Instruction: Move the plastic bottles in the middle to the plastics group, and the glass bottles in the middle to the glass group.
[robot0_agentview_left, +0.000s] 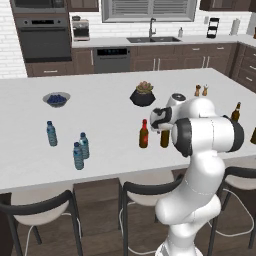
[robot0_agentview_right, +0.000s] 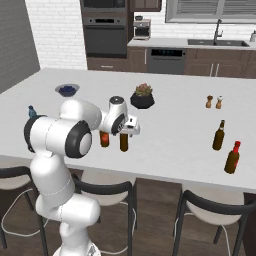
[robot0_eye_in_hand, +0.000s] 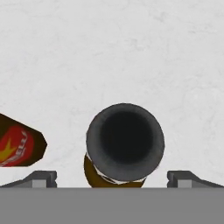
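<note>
My gripper (robot0_eye_in_hand: 112, 177) hangs directly over the olive-amber bottle (robot0_eye_in_hand: 124, 144), jaws spread wide with one tip on each side of its dark cap and nothing held. That bottle (robot0_agentview_right: 124, 141) stands near the front edge of the island counter (robot0_agentview_left: 110, 125), about midway along it, just beside the reddish-brown bottle with the red top (robot0_agentview_left: 144, 134).

The plastics group (robot0_agentview_left: 80, 150) sits toward the front left of the counter: two water bottles close together and a third (robot0_agentview_left: 51, 133) a little apart. I can't tell which of them is the one meant to be moved. The glass group (robot0_agentview_right: 225, 147) is two dark bottles near the front right edge.

My worries from here:
- The reddish-brown neighbour stands very close, so a finger coming down on that side could clip it and tip it over.
- A tall, slim bottle gripped only at the cap may swing or slip when lifted.
- The carry to the right passes low over the counter near its front edge, so a knock there could send a bottle off.

The red label on the neighbour (robot0_eye_in_hand: 15, 146) shows a yellow mark, but I can read only part of the writing.
</note>
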